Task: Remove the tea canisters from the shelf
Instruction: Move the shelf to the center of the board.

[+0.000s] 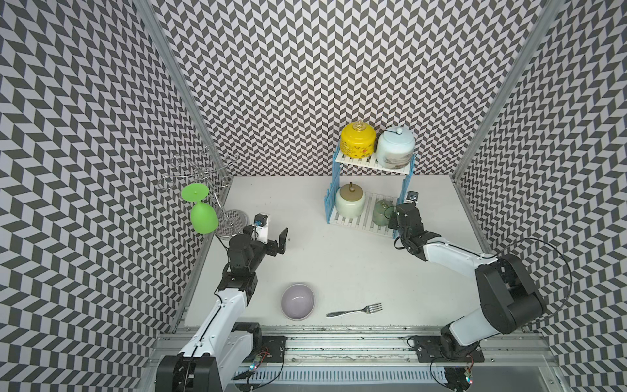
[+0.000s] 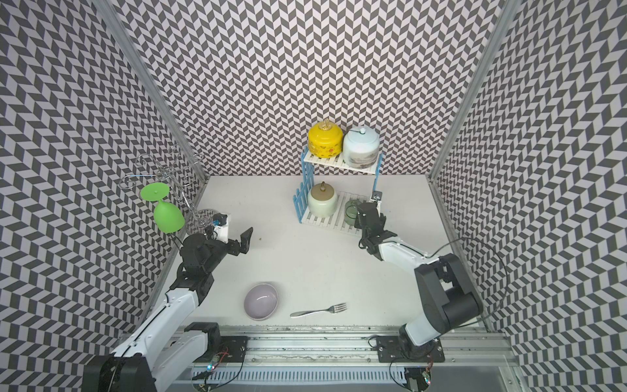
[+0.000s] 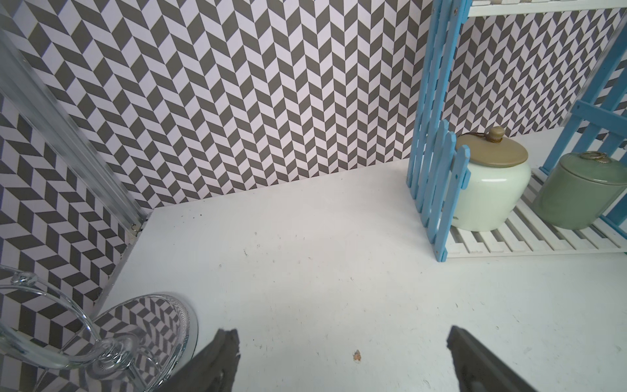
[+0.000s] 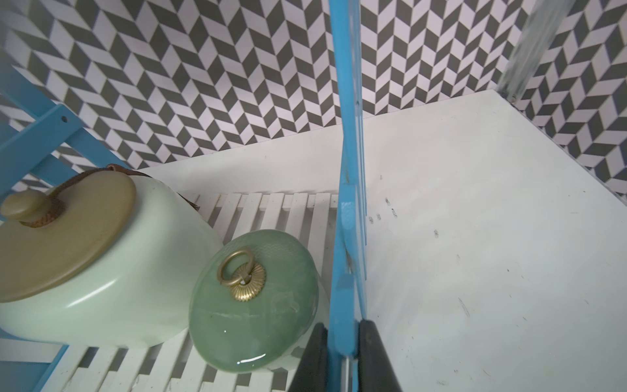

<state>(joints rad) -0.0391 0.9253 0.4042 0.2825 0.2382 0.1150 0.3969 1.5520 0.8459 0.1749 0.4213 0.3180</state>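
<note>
**Shelf and canisters.** The shelf is found standing toward the right rear of the desk, near the back wall. All four canisters are on it.
- On the upper tier, the yellow canister and the pale blue-white canister are set side by side. They are touching or very nearly so.
- On the lower tier, the cream canister, tan-lidded, is placed at the left end.
- The grey-green canister is placed just beside it, toward the right end. Whether these two touch cannot be told.

**Right pincer.** The right pincer is closed upon a blue picket of the shelf's right-hand side panel. In the right wrist view the slat is seen clamped between both fingers. The grey-green canister is seen just beside the gripped picket, on the inner side of the panel.

**Left pincer.** The left pincer is spread wide, with nothing between its fingers. It is held above bare desk, close to the base of the chrome wire stand and well apart from the shelf.

**Other items.** A green goblet is hung upside down from that stand. A lilac bowl and a fork are laid near the front edge of the desk, close together but not touching.
</note>
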